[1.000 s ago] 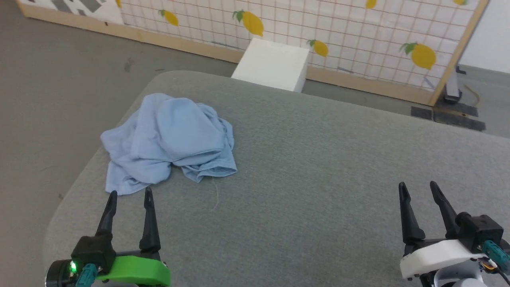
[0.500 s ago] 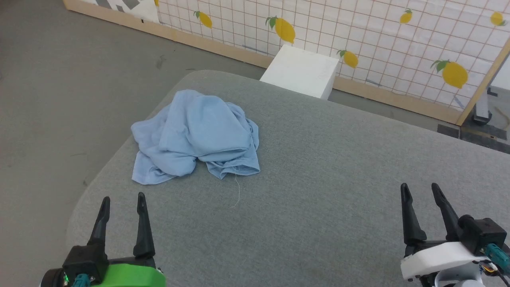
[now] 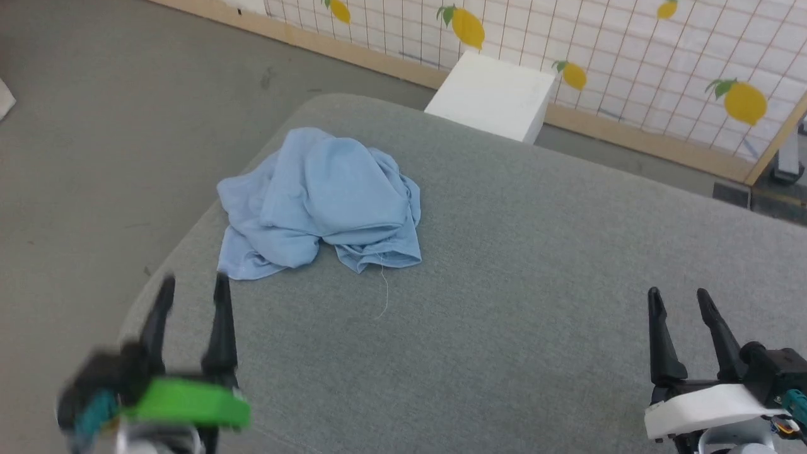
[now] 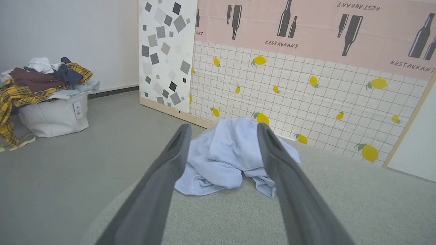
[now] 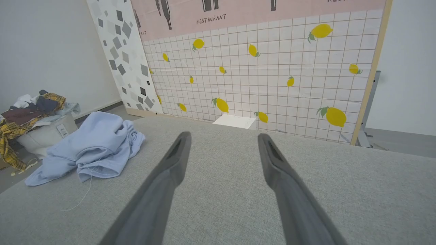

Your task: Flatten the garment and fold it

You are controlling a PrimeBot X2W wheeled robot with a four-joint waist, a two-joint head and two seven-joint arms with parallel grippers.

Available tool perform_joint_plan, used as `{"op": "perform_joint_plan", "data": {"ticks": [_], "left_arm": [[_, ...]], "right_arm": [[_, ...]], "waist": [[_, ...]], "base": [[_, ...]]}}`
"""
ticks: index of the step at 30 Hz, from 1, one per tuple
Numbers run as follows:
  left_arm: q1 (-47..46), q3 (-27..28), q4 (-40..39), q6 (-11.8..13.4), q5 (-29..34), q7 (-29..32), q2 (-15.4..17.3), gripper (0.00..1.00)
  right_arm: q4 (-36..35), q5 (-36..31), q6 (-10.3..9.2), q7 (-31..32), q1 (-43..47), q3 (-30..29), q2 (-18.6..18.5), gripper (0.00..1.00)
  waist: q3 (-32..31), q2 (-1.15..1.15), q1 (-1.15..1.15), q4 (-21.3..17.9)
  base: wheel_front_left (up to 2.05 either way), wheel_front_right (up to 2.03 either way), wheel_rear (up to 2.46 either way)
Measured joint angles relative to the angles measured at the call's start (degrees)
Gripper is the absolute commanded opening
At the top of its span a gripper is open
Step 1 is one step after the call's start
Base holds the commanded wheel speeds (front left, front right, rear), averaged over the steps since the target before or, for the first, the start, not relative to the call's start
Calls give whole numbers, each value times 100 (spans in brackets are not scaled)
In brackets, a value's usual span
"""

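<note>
The shirt [image 3: 321, 202] lies crumpled in a heap near the far left corner of the desk [image 3: 504, 284], with a thread [image 3: 384, 296] trailing from its hem. The left tool [image 3: 193, 279] hovers near it, jaws spread, empty. The right tool [image 3: 678, 292], likewise spread and empty, is well apart.

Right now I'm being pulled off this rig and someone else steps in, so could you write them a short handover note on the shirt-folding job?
Left claw: open, empty, just short of the shirt's near edge; blurred in the head view.
Right claw: open, empty, over bare table far to the shirt's right.
Light blue shirt: crumpled in a heap near the far left corner of the grey padded table, with a loose thread trailing from its near hem.
Done: nothing; no flattening, no fold.
Left: grasp the shirt, spread it flat, then fold it.
</note>
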Motion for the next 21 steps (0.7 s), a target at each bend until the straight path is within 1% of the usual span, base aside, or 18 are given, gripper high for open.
{"op": "perform_joint_plan", "data": {"ticks": [2, 3, 4, 5, 6, 8, 12, 14, 16, 18, 20, 21], "left_arm": [[-438, -118, -87, -90, -37, 360, 320, 100], [-707, -165, -155, -132, -152, 571, 489, 100], [-1204, -230, -226, -169, -361, 1020, 753, 100], [-1460, -278, -235, -187, -464, 1274, 911, 100], [-1736, -274, -221, -188, -653, 1483, 1007, 100], [-2247, -229, -102, -188, -1058, 1831, 1101, 100], [-3192, -255, 532, -190, -1308, 2553, 1507, 100], [-3530, -280, 939, -190, -1423, 2951, 1610, 100], [-3802, -289, 1362, -186, -1640, 3359, 1613, 100], [-3994, -313, 1705, -157, -1712, 3732, 1633, 100], [-4179, -223, 2030, 54, -1858, 4006, 1606, 100], [-4231, -204, 2127, 100, -1925, 4123, 1610, 100]], "right_arm": [[-14, -2, 0, 0, 0, -44, 1, 100], [-20, -4, 0, 0, 0, -68, 0, 100], [-40, -26, 0, 0, -4, -104, 0, 100], [-55, -54, 0, 0, -12, -129, 1, 100], [-78, -74, 0, 0, -22, -155, 0, 100], [-109, -96, 0, -1, -68, -175, 1, 100], [-164, -209, 0, 0, -169, -190, 0, 100], [-188, -275, 0, -1, -209, -190, 1, 100], [-226, -337, 0, -1, -278, -187, 2, 100], [-260, -398, 0, -1, -336, -197, 2, 100], [-299, -481, 0, 0, -398, -191, 1, 100], [-310, -515, 0, 0, -426, -176, 1, 100]], "waist": [[73, 0, 0, -8], [117, 0, 0, -11], [204, 0, 0, -14], [257, 0, 0, -18], [313, 0, 0, -23], [412, 0, 0, -39], [618, 0, 0, -113], [720, 0, 0, -167], [838, 0, 0, -243], [949, 0, 0, -320], [1082, 0, 0, -414], [1136, 0, 0, -455]], "base": [[0, 0, 0], [0, 0, 0], [0, 0, 0], [0, 0, 0], [0, 0, 0], [0, 0, 0], [0, 0, 0], [0, 0, 0], [0, 0, 0], [0, 0, 0], [0, 0, 0], [0, 0, 0]]}}
